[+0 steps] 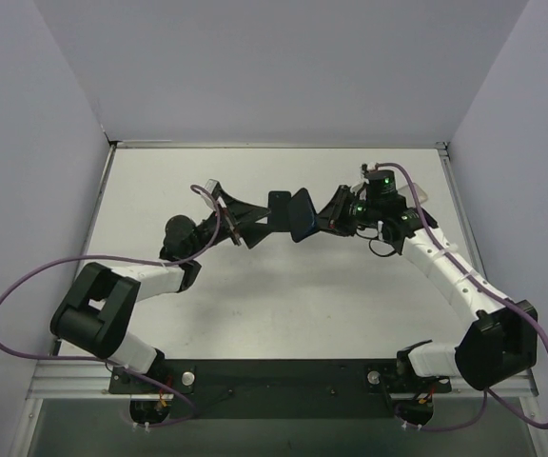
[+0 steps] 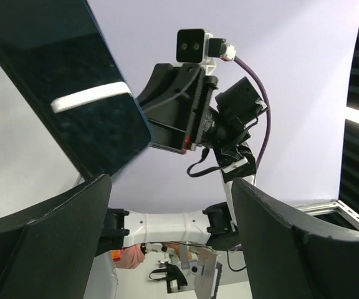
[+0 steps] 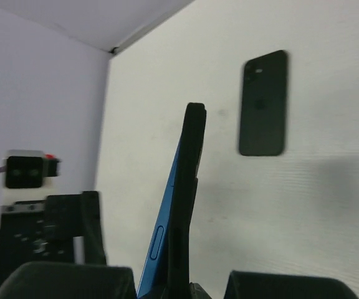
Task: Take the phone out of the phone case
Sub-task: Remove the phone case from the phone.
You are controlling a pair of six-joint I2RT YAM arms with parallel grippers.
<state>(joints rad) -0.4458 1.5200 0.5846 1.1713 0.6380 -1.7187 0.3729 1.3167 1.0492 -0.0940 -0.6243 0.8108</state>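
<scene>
My right gripper [image 1: 336, 217] is shut on the lower end of the phone and case [image 1: 301, 215] and holds them in the air over the table's middle. In the right wrist view the pair stands edge-on in my right gripper [image 3: 179, 280]. The blue phone [image 3: 166, 215] leans out to the left of the black case [image 3: 191, 180]. My left gripper [image 1: 258, 225] is open and empty, just left of the phone. In the left wrist view [image 2: 170, 187] the phone's dark screen [image 2: 73, 68] lies above the left finger [image 2: 48, 237], not between the fingers.
A black phone-shaped slab [image 3: 263, 103] lies flat on the white table, and also shows in the top view [image 1: 279, 201] just behind the held phone. Purple walls [image 1: 274, 67] close in the table on three sides. Both arms meet over the table's middle.
</scene>
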